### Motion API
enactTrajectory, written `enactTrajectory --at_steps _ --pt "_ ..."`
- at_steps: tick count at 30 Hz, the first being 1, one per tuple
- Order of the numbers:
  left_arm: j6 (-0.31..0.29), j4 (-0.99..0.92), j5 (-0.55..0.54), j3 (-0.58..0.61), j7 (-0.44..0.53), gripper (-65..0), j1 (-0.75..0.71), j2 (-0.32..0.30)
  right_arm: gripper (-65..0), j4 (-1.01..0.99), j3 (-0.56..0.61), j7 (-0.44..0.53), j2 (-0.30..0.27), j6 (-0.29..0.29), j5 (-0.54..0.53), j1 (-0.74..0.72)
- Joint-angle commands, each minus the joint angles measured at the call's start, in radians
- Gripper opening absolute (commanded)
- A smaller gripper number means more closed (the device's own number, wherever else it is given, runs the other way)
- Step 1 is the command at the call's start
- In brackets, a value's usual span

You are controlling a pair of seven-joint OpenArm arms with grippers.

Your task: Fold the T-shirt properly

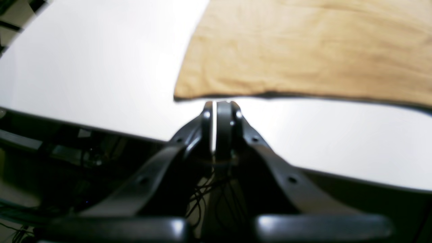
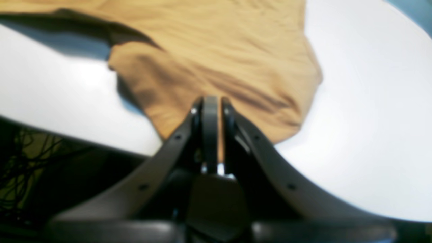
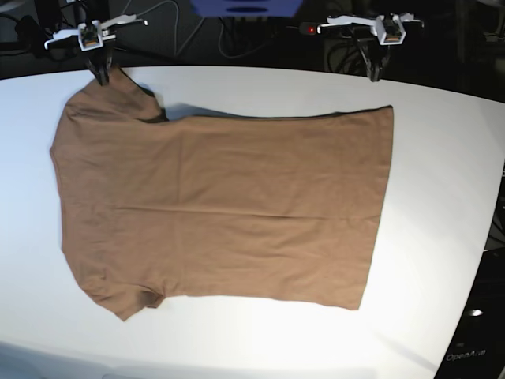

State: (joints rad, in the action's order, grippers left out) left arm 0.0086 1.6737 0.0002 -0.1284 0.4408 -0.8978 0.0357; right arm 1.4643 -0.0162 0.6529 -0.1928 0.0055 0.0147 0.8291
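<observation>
The brown T-shirt [image 3: 229, 205] lies spread flat on the white table [image 3: 442, 197], neck end to the left and hem to the right. My right gripper [image 2: 214, 99] is shut, its tips over the far sleeve [image 2: 216, 67]. Tan cloth shows through the thin slit between its fingers, and nothing looks lifted by it. In the base view this gripper [image 3: 102, 76] stands at the sleeve's far tip. My left gripper [image 1: 221, 103] is shut and holds nothing. It sits just short of the shirt's edge [image 1: 256, 93] near the far hem corner [image 3: 389, 109], and shows in the base view [image 3: 373, 75] too.
The table's dark far edge [image 1: 101, 130] runs just behind both grippers, with cables and dark gear [image 3: 245, 24] beyond it. The table's rounded right edge [image 3: 485, 260] drops off to black. Bare white table surrounds the shirt.
</observation>
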Motion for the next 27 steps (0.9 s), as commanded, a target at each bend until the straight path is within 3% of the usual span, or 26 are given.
enactTrajectory --at_steps 1,7,10,18,27 --pt "0.003 0.019 -0.001 0.000 0.000 -63.9 -0.016 0.002 -63.3 0.011 0.008 0.026 0.000 -0.003 -0.005 0.016" --pt "0.003 0.046 -0.001 0.000 -0.053 -63.9 -0.001 0.002 -45.3 0.009 0.031 0.028 0.046 -0.008 0.098 0.034" --pt "0.003 0.046 -0.001 0.000 -0.058 -63.9 -0.001 0.002 -39.6 0.002 0.028 0.028 0.068 -0.008 0.135 0.029" --pt "0.003 0.046 -0.001 -0.001 -0.058 -63.9 -0.001 0.002 -38.2 -0.018 0.026 0.025 0.066 -0.005 0.152 0.002" --pt "0.003 0.039 -0.001 -0.001 -0.058 -63.9 -0.001 0.000 -38.2 -0.017 0.028 -0.058 0.063 -0.003 0.152 -0.041"
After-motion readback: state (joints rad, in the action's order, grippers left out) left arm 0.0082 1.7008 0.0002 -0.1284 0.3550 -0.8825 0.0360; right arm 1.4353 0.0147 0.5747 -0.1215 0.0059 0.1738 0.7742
